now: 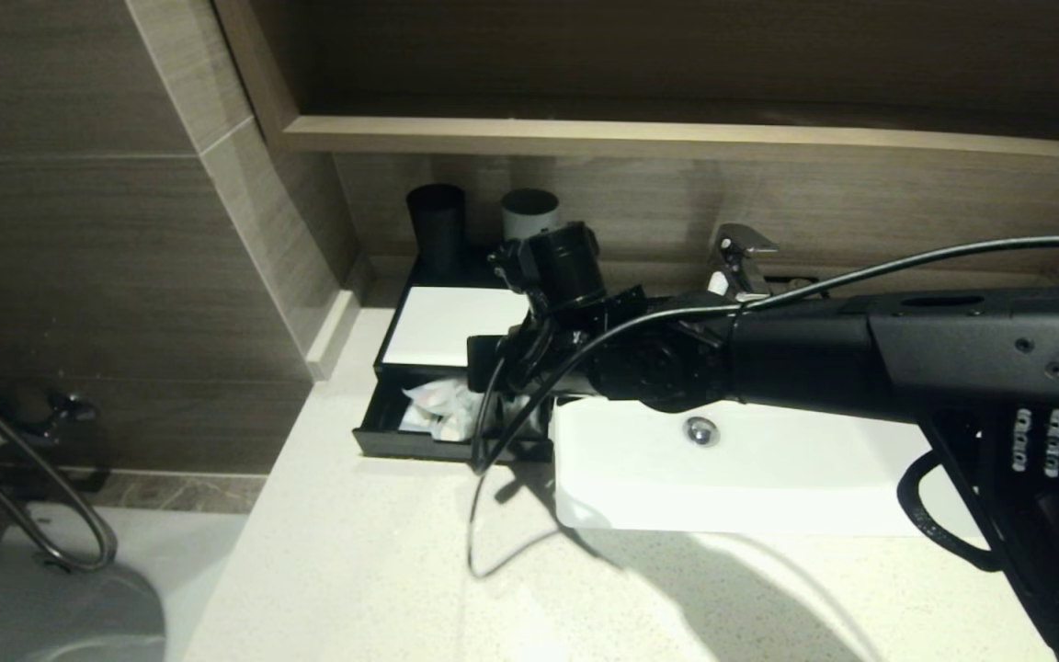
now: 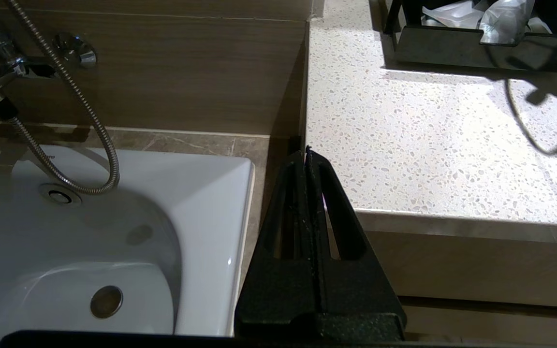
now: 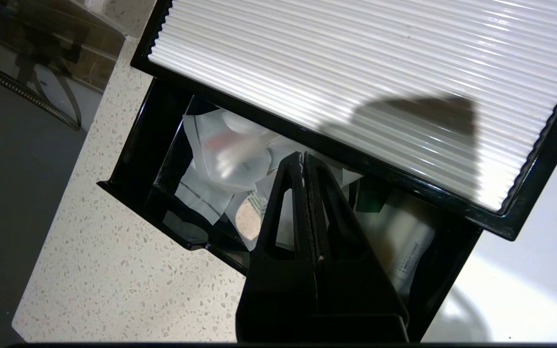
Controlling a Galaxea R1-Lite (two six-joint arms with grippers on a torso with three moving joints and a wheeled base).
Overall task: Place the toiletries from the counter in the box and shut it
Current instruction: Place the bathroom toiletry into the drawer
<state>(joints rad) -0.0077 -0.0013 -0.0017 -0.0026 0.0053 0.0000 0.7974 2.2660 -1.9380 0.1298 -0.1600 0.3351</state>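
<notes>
Low black box with ribbed white top panel, on pale speckled counter left of the white basin. Drawer pulled out, heaped with crumpled clear-and-white toiletry packets; pink and green marks faintly visible, perhaps four. Right gripper pressed shut, empty, above the drawer. Left gripper shut, parked off the counter's edge by the bathtub.

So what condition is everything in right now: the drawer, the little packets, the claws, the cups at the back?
Drawer: pulled out, open.
Toiletries: piled inside the drawer.
Box: white ribbed panel on top, not yet closed.
Right gripper: shut, empty, above the drawer.
Left gripper: shut, empty, parked beside the counter edge.
Black cup: upright on the back part of the box.
Grey cup: upright beside it.
</notes>
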